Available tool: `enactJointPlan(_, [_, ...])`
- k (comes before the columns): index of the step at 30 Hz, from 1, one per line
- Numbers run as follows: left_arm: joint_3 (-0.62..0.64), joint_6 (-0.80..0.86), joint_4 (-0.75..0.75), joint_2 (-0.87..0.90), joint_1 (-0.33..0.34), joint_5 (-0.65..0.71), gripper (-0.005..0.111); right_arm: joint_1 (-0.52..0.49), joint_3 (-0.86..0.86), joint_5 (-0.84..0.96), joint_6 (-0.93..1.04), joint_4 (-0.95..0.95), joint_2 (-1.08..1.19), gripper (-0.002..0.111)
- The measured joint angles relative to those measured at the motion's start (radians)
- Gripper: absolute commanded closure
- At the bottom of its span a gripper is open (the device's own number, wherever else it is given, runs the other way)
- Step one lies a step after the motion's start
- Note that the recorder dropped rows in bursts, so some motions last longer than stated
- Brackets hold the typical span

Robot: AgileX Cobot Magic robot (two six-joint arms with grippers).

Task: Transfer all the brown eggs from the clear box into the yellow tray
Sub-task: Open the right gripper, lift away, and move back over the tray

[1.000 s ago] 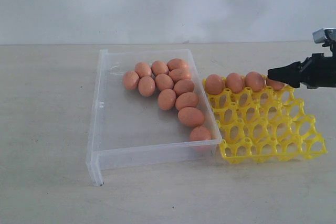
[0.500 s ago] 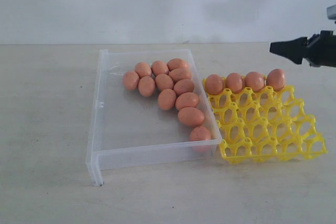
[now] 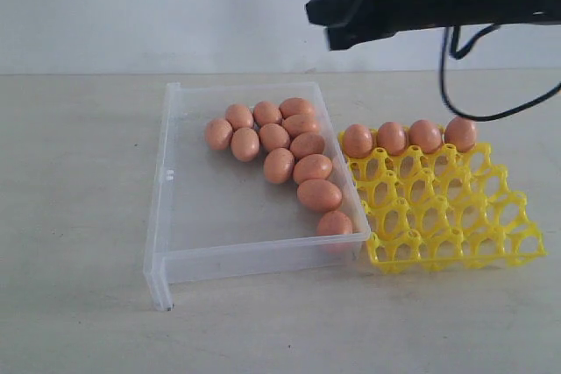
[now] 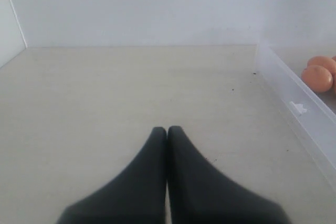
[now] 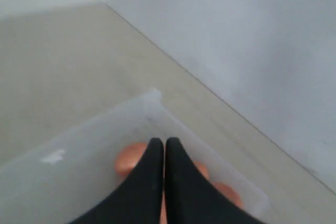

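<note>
Hovering high over the clear box (image 3: 163, 216), my right pincer (image 3: 317, 24) is clenched on nothing. Its black arm reaches in from the right edge of the exterior view, with a black cable (image 3: 444, 76) drooping from it. Twelve brown eggs (image 3: 279, 165) lie inside the box. They are bunched toward its far and right walls in a loose band that runs down to the near right corner. Four more brown eggs (image 3: 391, 137) sit side by side in the far row of the yellow tray (image 3: 447, 225). The tray rests on the pale surface (image 3: 79, 216) just beside the box's right wall, with a white wall (image 3: 175, 6) behind the whole scene. From the right wrist camera I see the two dark fingers pressed flat together, with a corner of the box and a few blurred eggs beneath their tips. My left pincer (image 4: 167, 129) is likewise clenched and carries nothing. It points across the surface outside the box's left wall, and two eggs show beyond that clear wall.
</note>
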State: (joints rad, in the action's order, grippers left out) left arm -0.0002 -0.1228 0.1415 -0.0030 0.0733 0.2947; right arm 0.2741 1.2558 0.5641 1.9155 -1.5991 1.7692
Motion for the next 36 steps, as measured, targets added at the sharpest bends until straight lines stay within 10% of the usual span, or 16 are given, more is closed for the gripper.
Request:
enactJointPlan(6, [0.0,0.0,0.0,0.0,0.0,0.0,0.111,0.287,-0.001,-0.924,-0.079,0.003,-0.005,0.107])
enactJointPlan(17, [0.0,0.0,0.0,0.0,0.0,0.0,0.111,0.349,0.103,-0.906,0.132,-0.143,-0.025,0.107])
enactJointPlan(28, [0.0,0.0,0.0,0.0,0.0,0.0,0.111,0.332,0.136,-1.617,0.203,-0.128,-0.02,0.109])
enactJointPlan(36, [0.0,0.0,0.0,0.0,0.0,0.0,0.111,0.243,0.127,-1.441,0.203,-0.149,-0.026,0.109])
